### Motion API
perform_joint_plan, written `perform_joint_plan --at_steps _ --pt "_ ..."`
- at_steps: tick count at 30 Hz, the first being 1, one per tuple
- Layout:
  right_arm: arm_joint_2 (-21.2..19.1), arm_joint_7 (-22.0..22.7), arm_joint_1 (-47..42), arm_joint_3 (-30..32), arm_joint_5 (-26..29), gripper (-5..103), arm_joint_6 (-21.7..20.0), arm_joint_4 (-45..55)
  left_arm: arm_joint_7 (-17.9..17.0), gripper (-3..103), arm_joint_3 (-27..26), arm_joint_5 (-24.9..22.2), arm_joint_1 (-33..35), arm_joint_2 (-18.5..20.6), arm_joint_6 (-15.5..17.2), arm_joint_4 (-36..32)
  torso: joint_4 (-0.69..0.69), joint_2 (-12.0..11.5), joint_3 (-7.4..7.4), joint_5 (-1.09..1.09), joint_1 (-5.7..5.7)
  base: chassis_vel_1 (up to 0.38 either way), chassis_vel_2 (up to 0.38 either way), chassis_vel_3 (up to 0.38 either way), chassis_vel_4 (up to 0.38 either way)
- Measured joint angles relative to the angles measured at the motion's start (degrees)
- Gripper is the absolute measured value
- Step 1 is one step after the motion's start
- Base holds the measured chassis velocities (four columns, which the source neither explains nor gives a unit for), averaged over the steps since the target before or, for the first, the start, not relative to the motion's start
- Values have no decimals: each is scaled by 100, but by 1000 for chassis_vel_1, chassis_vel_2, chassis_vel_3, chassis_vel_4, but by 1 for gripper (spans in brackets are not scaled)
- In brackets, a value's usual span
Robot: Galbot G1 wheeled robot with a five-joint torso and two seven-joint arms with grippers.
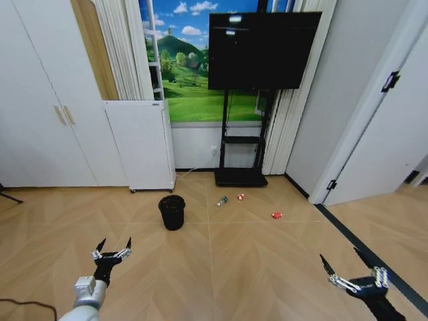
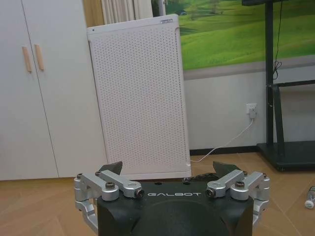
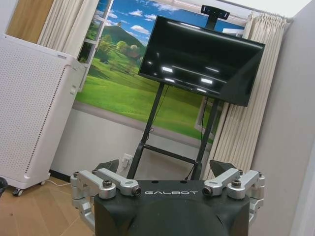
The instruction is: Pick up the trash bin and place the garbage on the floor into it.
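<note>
The trash bin [image 1: 172, 212], small, black and round, stands upright on the wooden floor ahead, a little left of centre. To its right lies the garbage: a green-white bottle [image 1: 223, 200], a red-and-white piece [image 1: 241, 196] and, farther right, a red piece [image 1: 276, 215]. My left gripper [image 1: 115, 244] is open and low at the left, well short of the bin. My right gripper [image 1: 341, 262] is open and low at the right, also empty. The left gripper [image 2: 170, 169] faces the white appliance, with the bottle [image 2: 310, 197] at the edge of the left wrist view. The right gripper [image 3: 167, 167] faces the TV.
A tall white perforated appliance [image 1: 140, 144] on castors stands by the wall behind the bin, its cable running to a socket. A TV on a black stand [image 1: 241, 177] is beyond the garbage. White cupboards [image 1: 47, 114] are at the left, a white door [image 1: 394, 134] at the right.
</note>
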Motion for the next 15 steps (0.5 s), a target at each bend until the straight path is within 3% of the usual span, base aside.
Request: perform_joint_plan --at_steps 3,7,8,10,11,12,15 --pt "17 -2 -5 -9 -22 100 12 12 2 100 -6 16 13 -14 -10 -1 -2 0 0 -11 0 -347 359 349 -353" --pt "33 -7 -11 -21 -56 100 20 14 -1 100 -20 20 21 -18 -13 -12 0 0 0 0 0 -345 348 355 -356" --pt "35 -6 -14 -22 -56 100 29 14 5 100 -21 20 23 -18 -13 -19 -2 0 0 -10 0 -341 353 364 -360" --pt "34 -4 -14 -21 -51 100 32 20 3 100 -26 18 21 -6 -13 -25 -2 0 0 -9 0 -341 355 344 -360" --pt "28 0 -10 -21 -32 100 33 29 1 100 -38 4 15 31 -13 -39 2 0 0 2 0 -335 355 339 -347" --pt "22 2 -8 -16 -15 100 36 34 -1 100 -43 -12 3 57 -13 -51 -3 0 0 -10 0 -363 358 339 -328" --pt "13 2 -2 -12 -3 100 36 37 -7 100 -51 -39 -5 90 -8 -61 -1 1 0 -9 0 -349 337 338 -328"
